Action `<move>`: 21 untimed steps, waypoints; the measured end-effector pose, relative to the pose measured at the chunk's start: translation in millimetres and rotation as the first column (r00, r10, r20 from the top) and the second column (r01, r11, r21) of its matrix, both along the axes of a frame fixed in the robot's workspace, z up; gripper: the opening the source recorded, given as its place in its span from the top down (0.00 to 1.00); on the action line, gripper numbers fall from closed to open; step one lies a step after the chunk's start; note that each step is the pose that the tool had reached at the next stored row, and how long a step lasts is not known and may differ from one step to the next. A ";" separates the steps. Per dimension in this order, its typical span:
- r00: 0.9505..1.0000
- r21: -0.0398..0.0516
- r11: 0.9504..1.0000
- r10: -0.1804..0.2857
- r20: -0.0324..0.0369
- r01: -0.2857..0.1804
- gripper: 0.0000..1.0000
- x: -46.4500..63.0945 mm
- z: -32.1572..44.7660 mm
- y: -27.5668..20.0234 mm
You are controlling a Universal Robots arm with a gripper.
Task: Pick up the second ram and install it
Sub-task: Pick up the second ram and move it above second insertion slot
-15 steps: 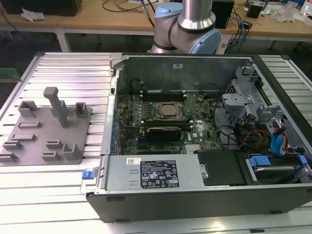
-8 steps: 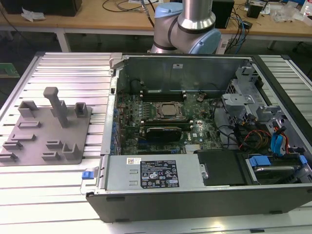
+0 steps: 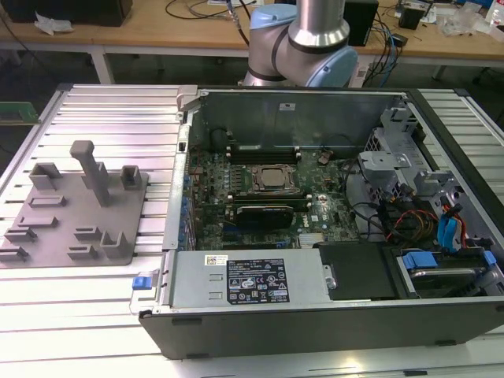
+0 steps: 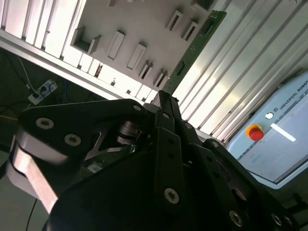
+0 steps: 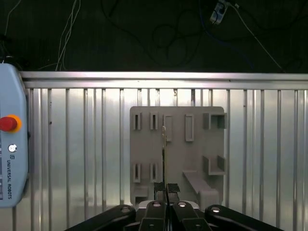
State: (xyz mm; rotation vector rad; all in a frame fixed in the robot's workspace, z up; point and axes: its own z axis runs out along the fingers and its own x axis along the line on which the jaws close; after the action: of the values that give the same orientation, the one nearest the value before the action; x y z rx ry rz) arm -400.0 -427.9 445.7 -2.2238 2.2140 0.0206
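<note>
One ribbed metal table (image 3: 102, 106) bears a grey plate (image 3: 71, 216); gripper (image 5: 166, 188) grips ram (image 4: 195, 48).

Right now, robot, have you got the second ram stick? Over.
Gripper shut on the second ram. Ram hangs over the grey fixture plate. Nothing seen in its way.

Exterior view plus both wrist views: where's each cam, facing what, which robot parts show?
Exterior view: off the arm, raised, looking down into the open computer case and the fixture plate on the exterior view's left; arm joints beyond the case.
First wrist view: on the wrist, looking along the gripper onto the plate; the second ram edge-on in its grip.
Second wrist view: on the wrist, oblique, across the gripper's side; the ram's green face shows.
Shared: both wrist views show gripper, ram, plate, teach pendant.
</note>
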 end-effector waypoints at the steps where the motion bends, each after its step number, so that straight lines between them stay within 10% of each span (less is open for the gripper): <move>1: 1.000 0.000 1.000 0.000 0.000 0.000 0.91 2.1 0.0 0.0; 21: 1.000 0.000 1.000 0.000 0.000 0.000 0.91 118.1 -0.8 -0.1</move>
State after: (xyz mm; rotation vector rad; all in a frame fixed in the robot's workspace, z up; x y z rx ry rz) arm -281.9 -428.0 444.8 -2.2237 2.2143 0.0207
